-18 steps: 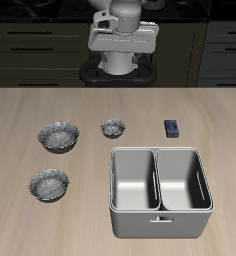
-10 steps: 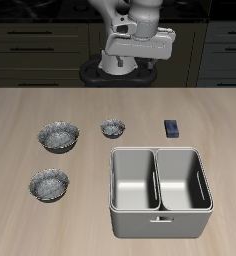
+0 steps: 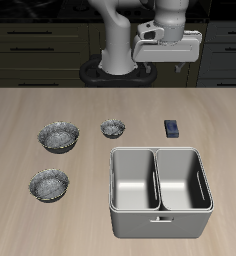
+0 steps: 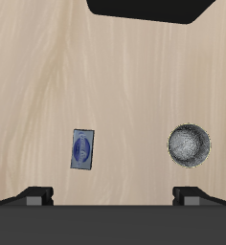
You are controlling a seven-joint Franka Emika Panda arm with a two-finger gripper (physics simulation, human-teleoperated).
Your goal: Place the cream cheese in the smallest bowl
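Note:
The cream cheese, a small dark blue box with a lighter label, lies flat on the table behind the tub; it also shows in the wrist view. The smallest bowl sits beside it on the table, apart from it, and is empty; it also shows in the wrist view. My gripper hangs high above the back of the table, behind the cream cheese and well clear of it. In the wrist view my gripper is open and empty, its fingertips wide apart.
Two wider grey speckled bowls sit on the far side of the smallest bowl from the box. A large grey two-compartment tub stands near the table's front edge. The robot's base is at the back.
The gripper has swung sideways from above the robot's base to a spot high behind the cream cheese. Nothing on the table has moved.

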